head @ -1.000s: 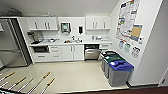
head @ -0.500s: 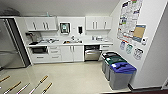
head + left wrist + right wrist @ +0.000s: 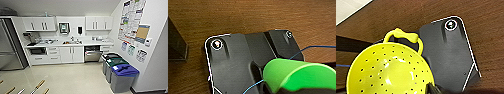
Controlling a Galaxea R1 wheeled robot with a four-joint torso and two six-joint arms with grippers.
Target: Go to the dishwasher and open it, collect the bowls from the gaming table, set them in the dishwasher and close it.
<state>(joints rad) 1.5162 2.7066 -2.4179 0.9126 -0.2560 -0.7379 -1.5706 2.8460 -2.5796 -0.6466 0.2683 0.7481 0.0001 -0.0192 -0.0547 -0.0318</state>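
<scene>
Head view: kitchenette ahead, a bowl showing at each wrist

Head view faced a white kitchenette. The dishwasher point(image 3: 92, 53), steel-fronted and with its door partly open, sat under the counter point(image 3: 70, 44) at about 4 o'clock from picture centre, just right of the white double cabinet doors point(image 3: 72, 54). A steel fridge point(image 3: 9, 47) stood at 9 o'clock. Lidded bins stood in a row along the right wall at 4 o'clock, the nearest one blue-lidded point(image 3: 124, 76) with a pale label too blurred to read. Posters point(image 3: 131, 18) covered that wall at 2 o'clock; their print could not be made out. Wooden rod handles point(image 3: 38, 85) poked in at 7 o'clock.

Left wrist view showed a green bowl point(image 3: 298, 75) close against the camera, over a brown wood-grain surface point(image 3: 243, 17), with a thin blue cable point(image 3: 315, 47) beside it. Right wrist view showed a yellow perforated bowl point(image 3: 388, 72) with a loop handle, over the same brown surface. Whether either gripper's fingers were apart, together or clamped on a bowl could not be told.

Compared with 0.5 s earlier, the whole kitchenette sat slightly differently in the head view, so the camera had moved; nothing in the room had shifted.
</scene>
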